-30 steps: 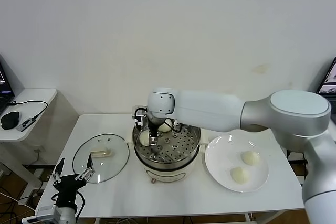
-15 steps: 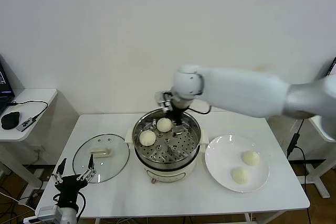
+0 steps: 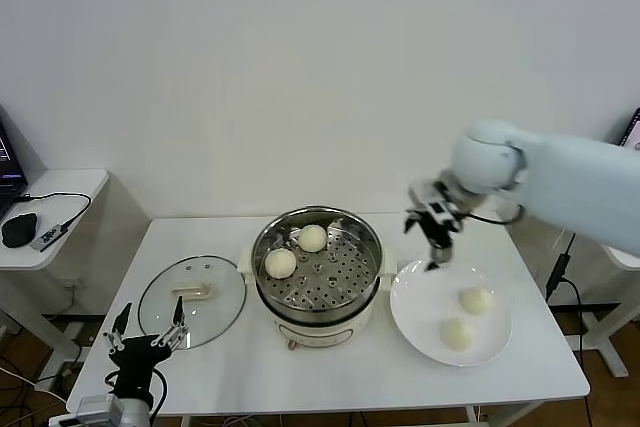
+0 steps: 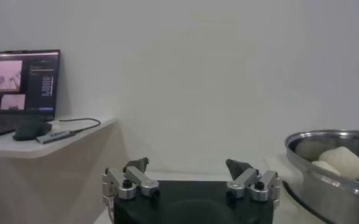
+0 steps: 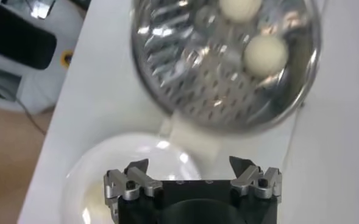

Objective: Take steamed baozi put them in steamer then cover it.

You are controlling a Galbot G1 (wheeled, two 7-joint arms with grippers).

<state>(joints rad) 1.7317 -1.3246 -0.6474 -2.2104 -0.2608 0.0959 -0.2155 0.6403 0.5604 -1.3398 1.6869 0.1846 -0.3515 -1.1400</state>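
Two cream-white baozi lie on the perforated tray of the steel steamer at the table's middle. Two more baozi lie on the white plate to its right. My right gripper is open and empty, above the plate's far-left rim, between steamer and plate. Its wrist view shows the steamer with both baozi and the plate. The glass cover with its cream handle lies flat left of the steamer. My left gripper is open, parked above the table's front left.
A side table with a mouse and cables stands at the far left. The left wrist view shows a laptop on it and the steamer's rim. The table's front edge lies below the steamer.
My right gripper has left the steamer and swung right to the plate's edge, empty. Two baozi remain in the steamer. The left arm has barely moved.
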